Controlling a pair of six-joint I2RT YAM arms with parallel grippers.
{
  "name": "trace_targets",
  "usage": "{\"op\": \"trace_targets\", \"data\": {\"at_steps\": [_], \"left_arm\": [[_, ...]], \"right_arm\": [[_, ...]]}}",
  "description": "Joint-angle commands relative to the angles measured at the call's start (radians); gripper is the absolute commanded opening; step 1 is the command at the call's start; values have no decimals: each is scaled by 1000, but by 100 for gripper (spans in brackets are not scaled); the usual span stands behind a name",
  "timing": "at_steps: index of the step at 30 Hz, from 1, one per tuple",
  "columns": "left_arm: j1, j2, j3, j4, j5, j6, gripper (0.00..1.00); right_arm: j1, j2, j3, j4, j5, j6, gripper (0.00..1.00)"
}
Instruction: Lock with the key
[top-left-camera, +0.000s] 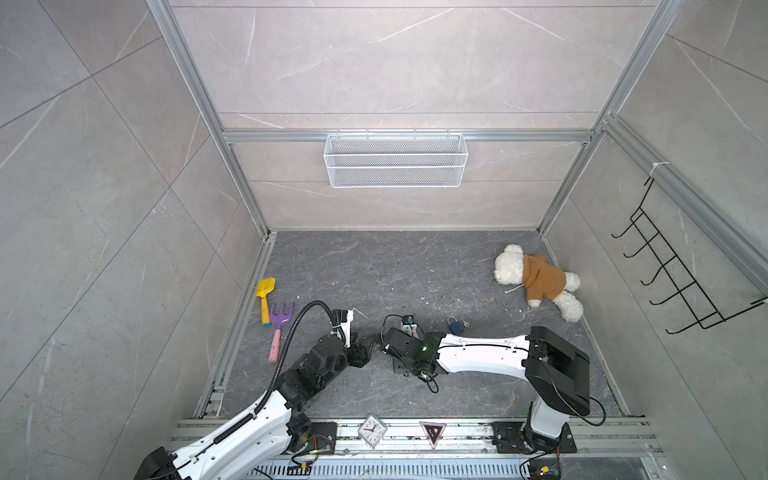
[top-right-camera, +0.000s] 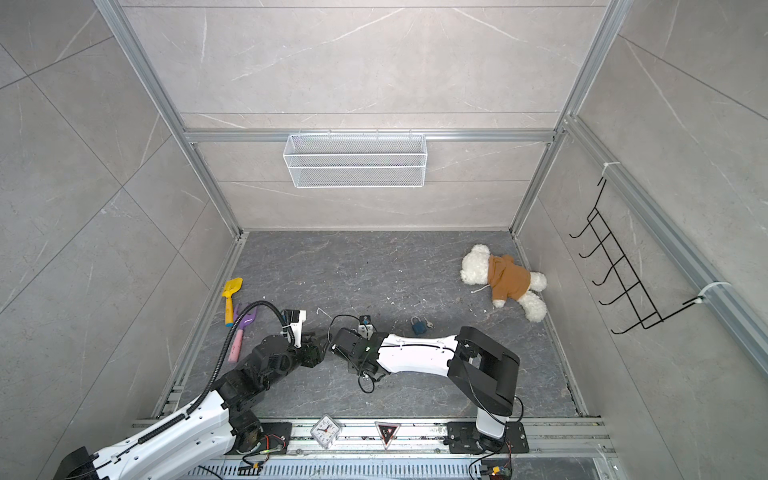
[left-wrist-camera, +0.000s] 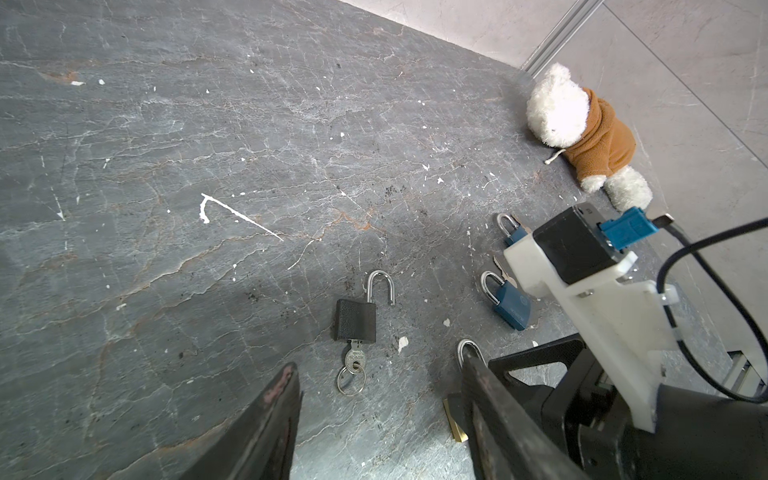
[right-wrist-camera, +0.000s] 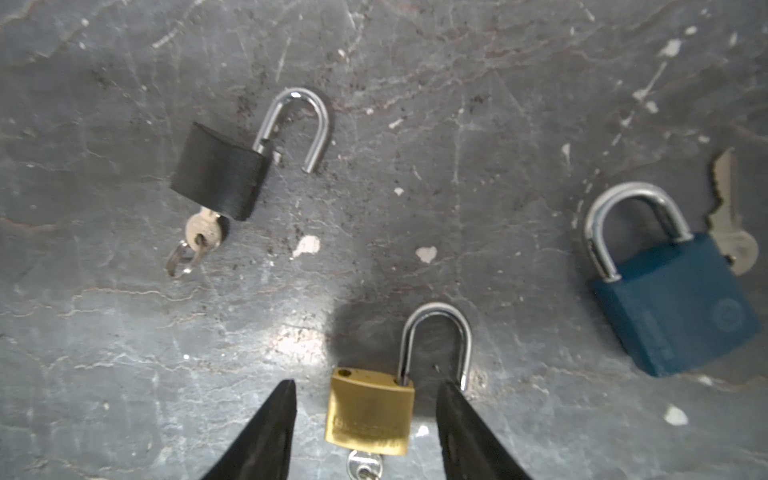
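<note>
I am standing, as I judge it, near the start of this job; neither open padlock is being gripped yet. I am hanging my right end effector low over the worktop with its jaws apart, straddling the brass padlock without clamping it; a gap is showing on each side of the body. Its shackle is sitting raised and swung clear of its hole, and a key is sticking out of its underside.

I am holding my left end effector empty with its jaws apart, just short of the black padlock; that one is lying with its shackle open too, its own key and ring sitting in the keyhole. A blue padlock is lying shut off to one side, with a loose key resting just beside it.

What is remaining, I am reckoning, is nearly everything: closing on a padlock body, pressing the shackle home, then turning the key.
</note>
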Motion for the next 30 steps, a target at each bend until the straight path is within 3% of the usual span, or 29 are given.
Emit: {"op": "trace_targets", "data": {"at_steps": [1, 30], "left_arm": [[4, -4, 23, 19, 4, -8, 64], [6, 26, 25, 29, 11, -5, 64]], "right_arm": [[10, 22, 21, -51, 18, 26, 55], [38, 97, 43, -65, -9, 15, 45]]}}
